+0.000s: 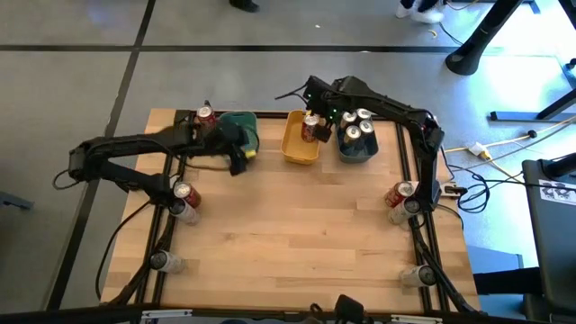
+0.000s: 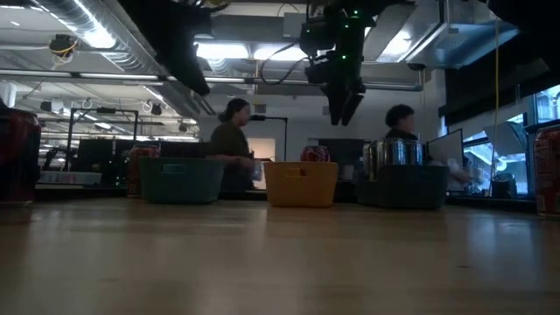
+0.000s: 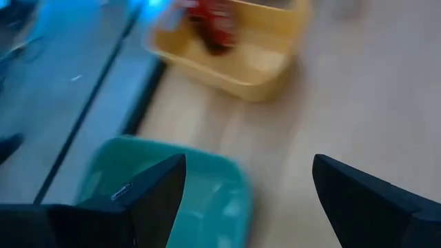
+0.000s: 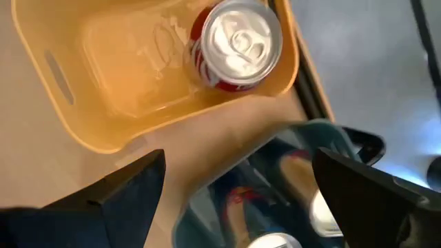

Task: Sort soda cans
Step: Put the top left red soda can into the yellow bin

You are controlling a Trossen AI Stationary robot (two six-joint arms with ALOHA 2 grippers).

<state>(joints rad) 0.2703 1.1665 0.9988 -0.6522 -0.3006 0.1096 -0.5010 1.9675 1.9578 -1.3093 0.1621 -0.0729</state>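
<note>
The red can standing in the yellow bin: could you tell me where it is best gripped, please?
Grip the red can across its round body just below the silver top, coming straight down. It stands upright close against the yellow bin wall, so a sideways approach looks blocked.

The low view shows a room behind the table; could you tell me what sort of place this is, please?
Probably a robotics lab or workshop: exposed ceiling ducts, people on their feet near monitors behind the wooden table, and cables trailing across the floor.
</note>
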